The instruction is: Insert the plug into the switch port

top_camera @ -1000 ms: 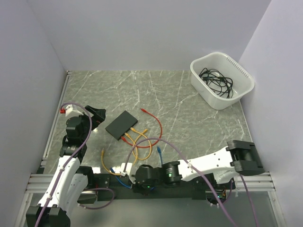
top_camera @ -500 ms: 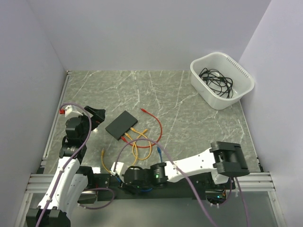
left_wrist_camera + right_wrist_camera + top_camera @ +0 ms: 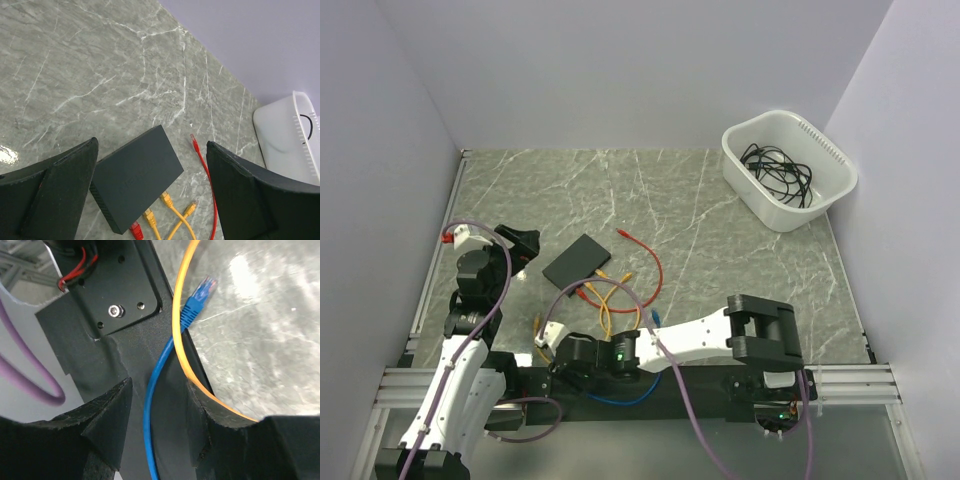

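The switch (image 3: pixel 578 262) is a flat black box on the marble table; in the left wrist view the switch (image 3: pixel 137 175) lies between and below my wide-open left gripper (image 3: pixel 150 145), which holds nothing. A red plug (image 3: pixel 136 231) and two yellow plugs (image 3: pixel 150 217) sit at its near face. My right gripper (image 3: pixel 159 385) hangs open over the black base rail, low at the near edge (image 3: pixel 552 345). A blue cable (image 3: pixel 150 410) runs loosely between its fingers, unpinched. Its blue plug (image 3: pixel 200 292) lies ahead on the table edge beside a yellow cable (image 3: pixel 177 325).
A white tub (image 3: pixel 840 160) of black cables stands at the back right. Red (image 3: pixel 655 270) and yellow (image 3: pixel 605 315) cables loop in front of the switch. A loose red plug (image 3: pixel 195 144) lies to its right. Walls close in left, right and behind.
My right arm has swung left along the near edge, and its gripper has gone from shut to open around the blue cable. The left arm has barely moved.
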You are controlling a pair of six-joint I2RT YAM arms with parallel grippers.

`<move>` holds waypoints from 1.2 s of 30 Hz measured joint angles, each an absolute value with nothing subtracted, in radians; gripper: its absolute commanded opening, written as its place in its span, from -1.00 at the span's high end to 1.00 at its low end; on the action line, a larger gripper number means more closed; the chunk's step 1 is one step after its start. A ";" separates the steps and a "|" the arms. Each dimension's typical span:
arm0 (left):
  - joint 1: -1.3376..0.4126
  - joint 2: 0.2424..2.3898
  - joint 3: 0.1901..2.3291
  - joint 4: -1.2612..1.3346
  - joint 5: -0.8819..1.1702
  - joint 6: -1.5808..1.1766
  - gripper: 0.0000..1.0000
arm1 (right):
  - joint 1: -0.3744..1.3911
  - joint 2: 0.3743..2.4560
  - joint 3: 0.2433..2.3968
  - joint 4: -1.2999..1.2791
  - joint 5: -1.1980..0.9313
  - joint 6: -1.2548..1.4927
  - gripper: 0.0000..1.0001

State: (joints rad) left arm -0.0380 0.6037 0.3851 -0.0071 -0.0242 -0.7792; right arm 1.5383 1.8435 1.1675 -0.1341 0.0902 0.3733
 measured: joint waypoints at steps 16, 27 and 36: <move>-0.038 0.601 0.381 -0.007 -0.024 -0.779 -0.90 | 1.534 1.938 1.241 -0.152 0.060 0.388 0.02; -0.038 0.600 0.381 -0.008 -0.024 -0.779 -0.90 | 1.515 1.975 1.253 -0.145 0.047 0.402 0.66; -0.038 0.600 0.381 -0.008 -0.025 -0.778 -0.90 | 1.505 1.926 1.168 -0.083 -0.023 0.347 1.00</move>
State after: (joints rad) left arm -0.0380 0.5999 0.3813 -0.0078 -0.0246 -0.7784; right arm 1.5055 1.9259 1.1683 -0.0830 -0.0231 0.3470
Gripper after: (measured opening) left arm 0.952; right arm 0.028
